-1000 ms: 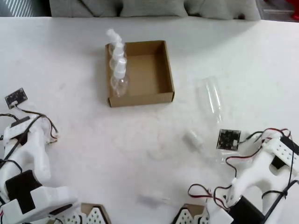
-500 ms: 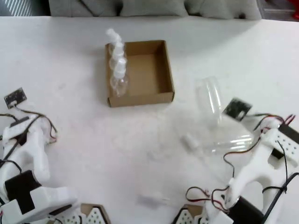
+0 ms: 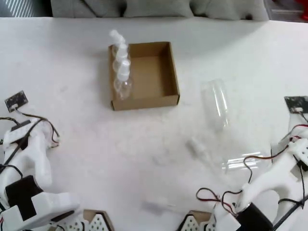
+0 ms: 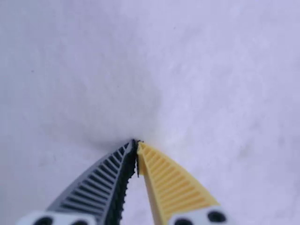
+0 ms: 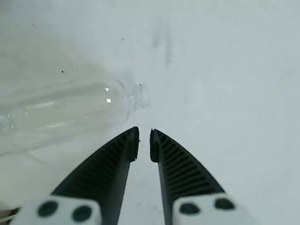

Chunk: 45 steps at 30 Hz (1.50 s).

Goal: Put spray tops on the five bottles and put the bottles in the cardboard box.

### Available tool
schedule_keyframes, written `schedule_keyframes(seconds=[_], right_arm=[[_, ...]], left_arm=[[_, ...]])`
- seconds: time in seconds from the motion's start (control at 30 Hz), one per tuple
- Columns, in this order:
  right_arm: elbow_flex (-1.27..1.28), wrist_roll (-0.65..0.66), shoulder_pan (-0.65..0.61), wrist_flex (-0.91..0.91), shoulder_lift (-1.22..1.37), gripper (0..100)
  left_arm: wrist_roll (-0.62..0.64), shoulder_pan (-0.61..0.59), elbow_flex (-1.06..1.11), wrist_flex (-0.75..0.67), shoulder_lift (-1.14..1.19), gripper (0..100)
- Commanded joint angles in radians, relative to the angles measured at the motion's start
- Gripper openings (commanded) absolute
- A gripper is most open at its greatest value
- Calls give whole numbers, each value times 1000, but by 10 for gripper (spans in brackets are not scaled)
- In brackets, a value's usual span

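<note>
As the right arm [image 3: 281, 168] swings out toward the table's right edge, it leaves the middle of the table, where it stood a second ago beside the loose spray top [image 3: 197, 144]. Its small circuit board now sits far out to the right. Where the arm was, an uncapped bottle [image 3: 240, 161] lies on its side in plain sight. In the earlier frames that bottle was half hidden under the arm, and it seems to have shifted a little toward the near edge.

The right gripper [image 5: 144, 137] hovers just short of that bottle's [image 5: 70, 112] open neck. Its jaws are all but together, with a thin slit between them, and they hold nothing.

The left gripper [image 4: 136, 143] has not stirred. Its jaws are pressed together over bare table [image 4: 211, 70], well away from everything.

A second capless bottle [image 3: 215, 103] lies where it did, between the cardboard box [image 3: 147, 102] and the right arm. The capped bottles [image 3: 121, 67] stand in a row along the box's left wall, unchanged; I cannot count them for certain.

By my reading, the swing is a re-approach: the arm is lining up on the bottle's neck end, and the jaws would have to widen before any grab. Two bottles appear to lack tops, so the task looks a little past halfway.
</note>
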Motion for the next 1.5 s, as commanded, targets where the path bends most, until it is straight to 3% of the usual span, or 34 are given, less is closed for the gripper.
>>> schedule_keyframes(seconds=[0.0, 0.33, 0.57, 0.97, 1.2, 1.3, 1.47], right_arm=[[28, -55, 48, 2, 28, 16], [64, -61, 19, -160, 272, 16], [-49, -276, -15, -271, 375, 16], [-209, -505, -260, -259, 493, 17], [-290, -551, -358, -257, 495, 16], [-344, -548, -389, -197, 486, 16], [-482, -543, -456, 76, 424, 16]], left_arm=[[-14, 2, -35, -5, 13, 22], [-14, 1, -35, -5, 13, 22], [-14, 1, -35, -5, 13, 22], [-14, -1, -35, -5, 13, 22], [-15, 1, -35, -5, 13, 22], [-15, 1, -35, -5, 13, 22], [-15, 1, -35, -5, 13, 22]])
